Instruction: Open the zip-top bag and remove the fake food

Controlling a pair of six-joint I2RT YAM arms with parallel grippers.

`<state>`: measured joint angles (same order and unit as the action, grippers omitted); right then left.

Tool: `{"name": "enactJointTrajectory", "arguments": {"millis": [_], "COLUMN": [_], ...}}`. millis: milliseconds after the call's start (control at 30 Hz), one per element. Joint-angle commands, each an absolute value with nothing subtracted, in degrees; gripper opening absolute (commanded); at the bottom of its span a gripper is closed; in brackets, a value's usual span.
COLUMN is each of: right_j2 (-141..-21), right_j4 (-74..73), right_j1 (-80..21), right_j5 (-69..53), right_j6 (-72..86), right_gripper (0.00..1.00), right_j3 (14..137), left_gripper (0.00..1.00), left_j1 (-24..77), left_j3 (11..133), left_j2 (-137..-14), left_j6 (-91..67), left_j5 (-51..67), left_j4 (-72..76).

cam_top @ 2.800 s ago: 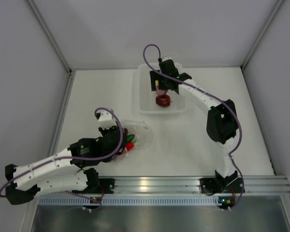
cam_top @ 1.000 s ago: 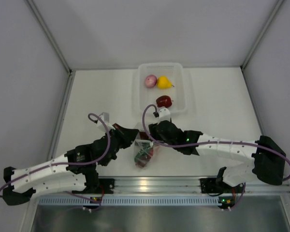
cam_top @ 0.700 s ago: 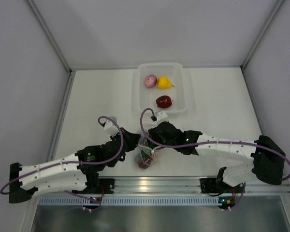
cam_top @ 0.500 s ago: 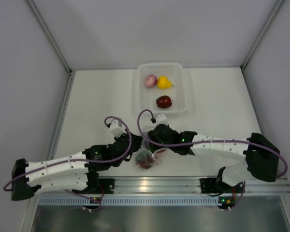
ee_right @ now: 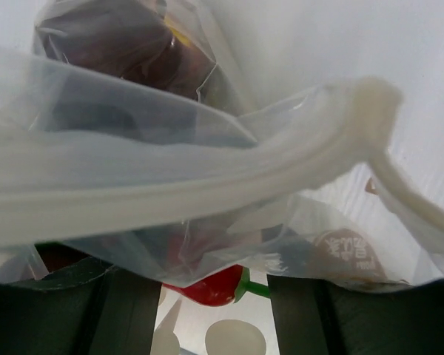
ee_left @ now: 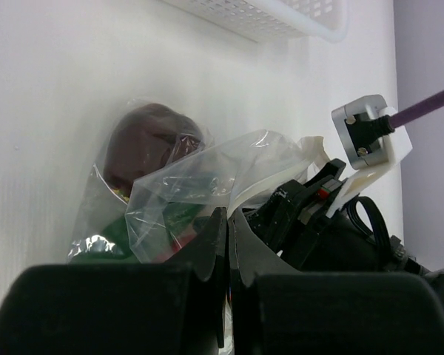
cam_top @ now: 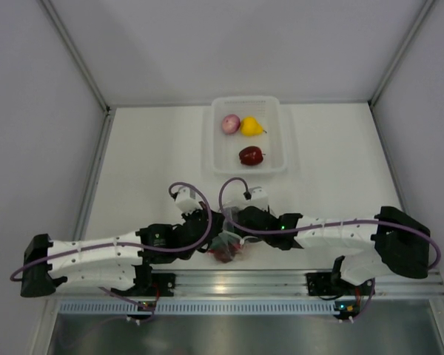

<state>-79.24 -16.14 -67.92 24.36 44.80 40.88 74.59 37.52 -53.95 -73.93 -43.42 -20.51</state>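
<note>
Top external view: the left gripper [cam_top: 209, 238] reaches the zip-top bag [cam_top: 226, 248] from the left, well above the tabletop [cam_top: 148, 163], its fingers [ee_left: 207, 248] pinched together on a fold of film. Fake food, a dark purple piece [ee_left: 144, 140] and a red chili [ee_right: 211, 288], lies inside. The right gripper [cam_top: 239, 231] faces it, fingers [ee_right: 126, 310] apart, with the zip rim [ee_right: 207, 185] running crosswise over them. The left gripper is higher than the right.

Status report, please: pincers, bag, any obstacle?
Left pincer shut on zip-top bag. Right pincer open at bag mouth. Red chili inside. No obstacle seen.
</note>
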Motion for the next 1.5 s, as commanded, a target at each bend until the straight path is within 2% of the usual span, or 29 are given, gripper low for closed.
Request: {"name": "enactJointTrajectory", "arguments": {"millis": [0, 233, 433, 567, 700, 933, 1300, 1467], "right_j2": [-78.4, -80.6, -76.7, -72.3, -70.9, -76.3, -86.1, -87.8], "right_j4": [-14.8, -12.1, -12.7, -5.2, -4.1, -2.7, -3.7, -2.7], "right_j1": [-69.2, -69.3, -70.7, -71.3, -71.1, -71.2, -75.5, -76.1], "right_j5": [27.3, 25.9, 22.9, 12.4, 4.7, 1.3, 5.5, 7.6], "right_j6": [49.1, 44.0, 39.7, 25.5, 17.2, 11.4, 8.7, 9.8], "right_gripper": [0.54, 0.56, 0.58, 0.54, 0.53, 0.56, 0.57, 0.42], "right_j3": [41.0, 41.0, 41.7, 37.8, 36.7, 35.9, 38.2, 38.5], "left_gripper": [0.00, 0.00, 0.00, 0.00, 0.00, 0.00, 0.00, 0.00], "left_j1": [77.4, 79.2, 79.2, 79.2, 79.2, 79.2, 79.1, 79.0], "left_j3": [41.3, 42.1, 41.7, 41.5, 41.1, 39.7, 38.8, 38.5], "left_j2": [-55.6, -57.9, -56.9, -56.2, -55.2, -53.7, -53.6, -53.6], "left_j6": [-74.5, -73.9, -71.1, -70.0, -67.9, -66.1, -63.7, -63.5], "left_j5": [-48.8, -50.0, -50.8, -50.6, -50.5, -50.6, -50.4, -50.0], "left_j4": [-18.5, -18.6, -18.6, -18.5, -18.5, -18.7, -18.7, -18.8]}}
